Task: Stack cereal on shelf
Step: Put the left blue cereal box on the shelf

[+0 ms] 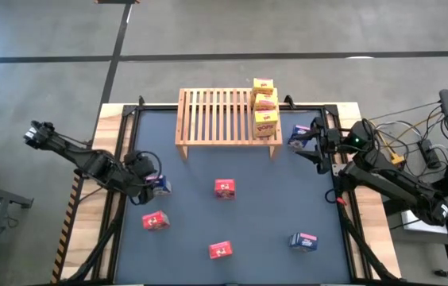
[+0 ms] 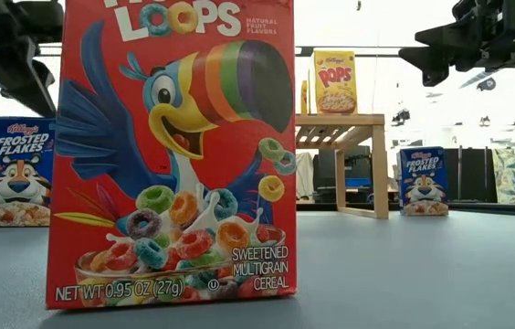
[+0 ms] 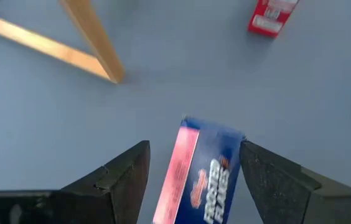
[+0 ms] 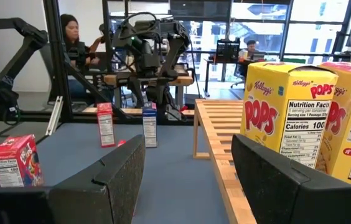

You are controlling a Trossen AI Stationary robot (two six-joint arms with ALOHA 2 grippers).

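High view: the wooden shelf stands at the far edge of the counter. It carries three yellow cereal boxes in a row along its right end; the rest of the slats are bare.

The left gripper is down at the counter's left side, near that edge. In the left wrist view its fingers stand released, spread either side of a blue Frosted Flakes box without closing on it. A red box sits to its right near the counter's centre, another red box just in front of it, a third red box farther forward.

The right gripper hovers just off the shelf's right end, beside a second blue box; whether the two touch cannot be judged. In the right wrist view its fingers are parted with nothing between them. A third blue box lies well in front of it.

Low view: a Froot Loops box fills most of the picture, its top cut off, hiding much of the counter behind. People are seated in the room beyond the counter.
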